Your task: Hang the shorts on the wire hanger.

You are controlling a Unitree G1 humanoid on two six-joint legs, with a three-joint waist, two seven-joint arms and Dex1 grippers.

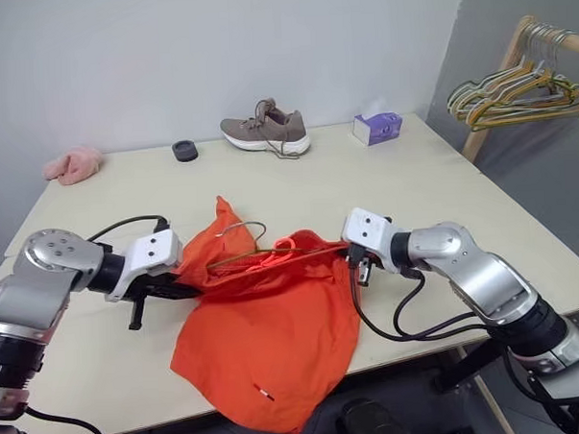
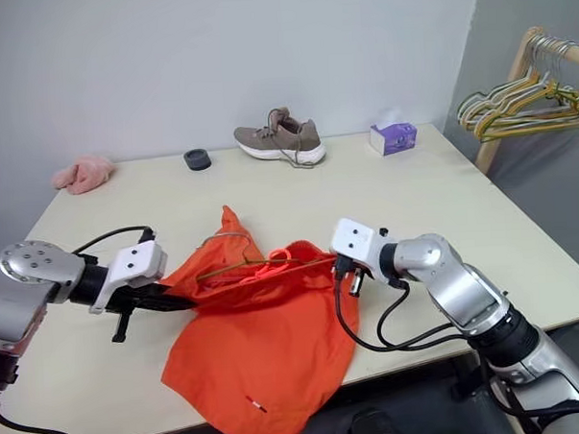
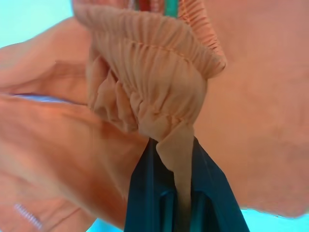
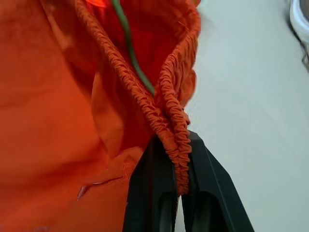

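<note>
The orange shorts (image 1: 275, 333) are held stretched above the table (image 1: 462, 200), their legs draping down over its near edge. My left gripper (image 1: 189, 282) is shut on the left end of the gathered waistband (image 3: 159, 63). On the right end of that waistband (image 4: 166, 96), my right gripper (image 1: 350, 257) is shut too. The thin olive wire hanger (image 1: 240, 229) lies partly inside the waist opening. Its hook pokes out above the fabric, and its green wire (image 4: 126, 43) runs between the two waistband layers. A pink drawstring loop (image 1: 286, 243) sits at the waistband's middle.
Along the table's far edge lie a brown shoe (image 1: 265, 130), a purple tissue box (image 1: 377, 128), a black ring (image 1: 184, 150) and a pink cloth (image 1: 72, 165). A wooden rack with bunched hangers (image 1: 520, 96) stands past the far right corner.
</note>
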